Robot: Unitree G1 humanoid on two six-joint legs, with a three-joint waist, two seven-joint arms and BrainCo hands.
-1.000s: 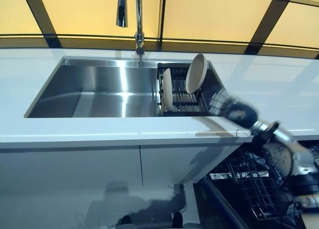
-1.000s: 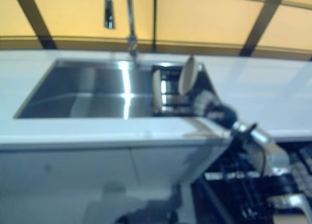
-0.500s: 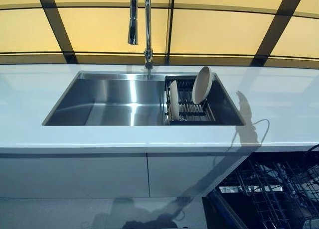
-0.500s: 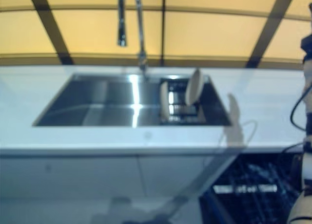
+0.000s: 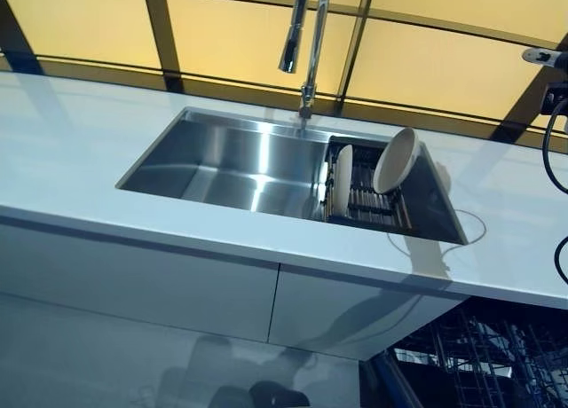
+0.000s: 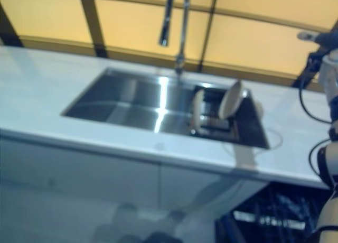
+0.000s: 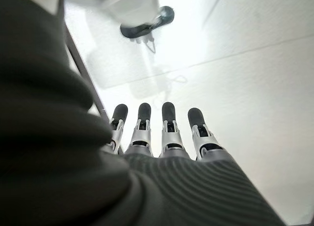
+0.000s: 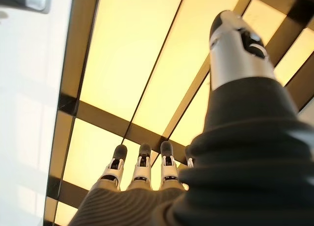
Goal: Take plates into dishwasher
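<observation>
2 plates (image 5: 396, 160) stand on edge in the rack (image 5: 366, 204) at the sink's (image 5: 231, 160) right end, below the faucet (image 5: 306, 35). Left hand (image 7: 162, 132) and right hand (image 8: 142, 169): fingers straight, released, grasping nothing, away from the sink.

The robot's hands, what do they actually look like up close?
Each hand, the left hand and the right hand, has a row of silver metal fingers capped with rounded dark tips. A dark ribbed cover, like a knitted sleeve, wraps the back of the hand and the wrist. The right hand's thumb is a thicker silver piece with a dark tip, set apart from the row.
</observation>
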